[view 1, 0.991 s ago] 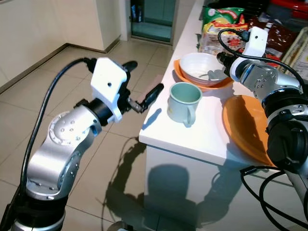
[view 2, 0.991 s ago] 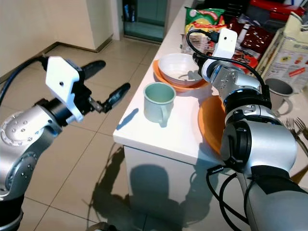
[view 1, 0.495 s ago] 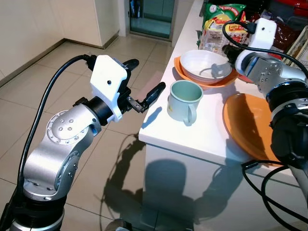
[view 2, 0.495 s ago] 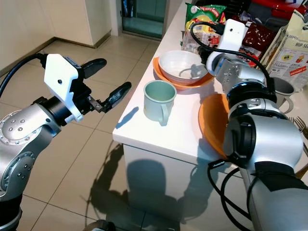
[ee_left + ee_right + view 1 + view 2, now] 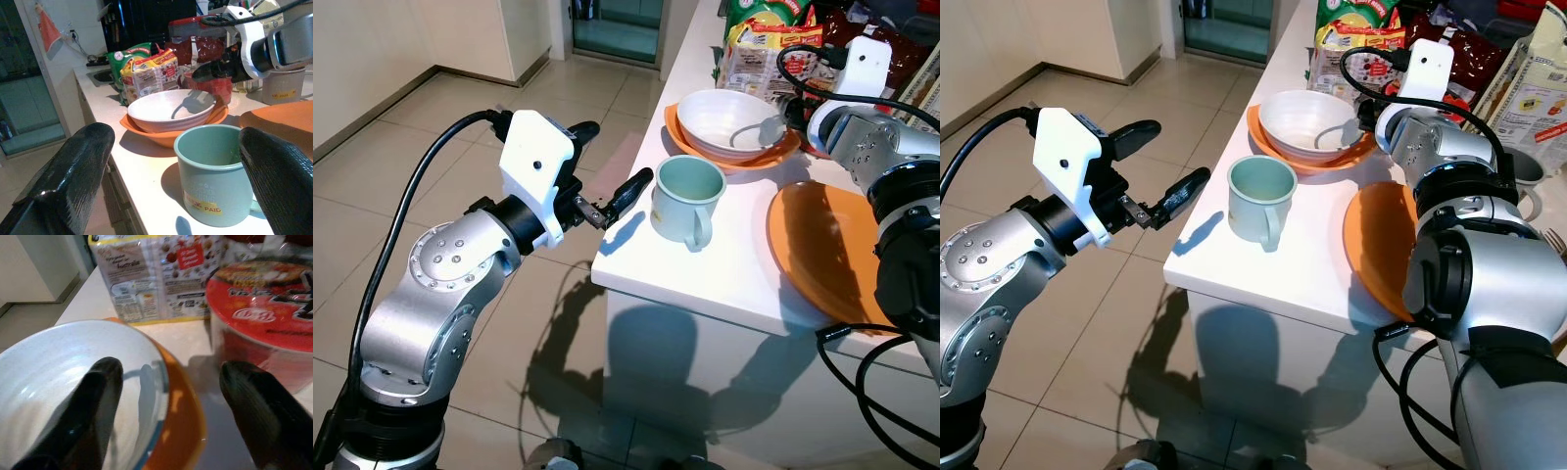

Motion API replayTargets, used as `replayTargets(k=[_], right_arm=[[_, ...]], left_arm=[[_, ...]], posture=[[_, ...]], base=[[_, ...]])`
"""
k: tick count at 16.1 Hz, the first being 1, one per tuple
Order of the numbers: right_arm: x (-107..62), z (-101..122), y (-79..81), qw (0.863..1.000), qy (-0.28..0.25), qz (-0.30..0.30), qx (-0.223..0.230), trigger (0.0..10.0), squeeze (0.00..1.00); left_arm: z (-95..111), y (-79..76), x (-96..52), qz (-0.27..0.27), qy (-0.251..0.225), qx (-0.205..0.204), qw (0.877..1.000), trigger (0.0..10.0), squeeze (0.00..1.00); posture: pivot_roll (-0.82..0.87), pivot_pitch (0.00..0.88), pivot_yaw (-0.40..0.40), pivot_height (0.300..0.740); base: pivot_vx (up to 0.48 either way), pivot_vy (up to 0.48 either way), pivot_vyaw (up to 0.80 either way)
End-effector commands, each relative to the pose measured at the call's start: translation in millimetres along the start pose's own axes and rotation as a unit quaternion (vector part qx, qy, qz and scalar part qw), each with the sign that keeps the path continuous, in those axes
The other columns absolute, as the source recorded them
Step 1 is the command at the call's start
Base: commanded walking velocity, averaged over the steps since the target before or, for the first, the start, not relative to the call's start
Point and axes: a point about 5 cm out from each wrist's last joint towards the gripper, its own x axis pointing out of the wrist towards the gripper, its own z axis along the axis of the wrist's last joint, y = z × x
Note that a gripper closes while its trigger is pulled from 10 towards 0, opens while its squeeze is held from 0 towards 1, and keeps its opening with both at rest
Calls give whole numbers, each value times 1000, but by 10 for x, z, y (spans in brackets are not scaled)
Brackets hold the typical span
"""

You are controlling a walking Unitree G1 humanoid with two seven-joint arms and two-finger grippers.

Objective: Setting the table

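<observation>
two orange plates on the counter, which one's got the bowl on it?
The far orange plate, by the snack packs: the white bowl sits in it, right end effector at its rim. The near orange plate, beside the green mug, is bare.

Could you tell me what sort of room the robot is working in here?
Most likely a home kitchen: a white counter holds a white bowl, a green mug and snack packets, with a tiled floor alongside.
</observation>
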Motion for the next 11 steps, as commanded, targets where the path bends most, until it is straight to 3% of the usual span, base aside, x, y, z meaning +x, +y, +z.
replayTargets(k=[1, 2, 3, 4, 11], right_arm=[[-32, 116, -42, 1000, -7, -7, 9, 10000, 1000], [-41, 143, -22, 1000, -1, -2, 17, 10000, 976], [-44, 156, -5, 1000, 0, 4, 25, 10000, 706], [-49, 159, 6, 1000, 10, 0, 28, 10000, 0], [-51, 33, 49, 996, 72, -5, 57, 10000, 0]], left_arm=[[82, -18, 3, -11, -11, 8, 1000, 10000, 0], [86, -18, 2, -11, -11, 8, 1000, 10000, 0], [86, -17, 2, -11, -11, 9, 1000, 10000, 0], [87, -16, 3, -10, -10, 9, 1000, 10000, 0], [95, -3, 3, -7, -10, 10, 1000, 10000, 0]], posture=[[52, 135, -69, 740], [52, 135, -69, 740], [52, 135, -69, 740], [49, 138, -68, 740], [49, 139, -73, 740]], base=[[0, 0, 0], [0, 0, 0], [0, 0, 0], [0, 0, 0], [0, 0, 0]])
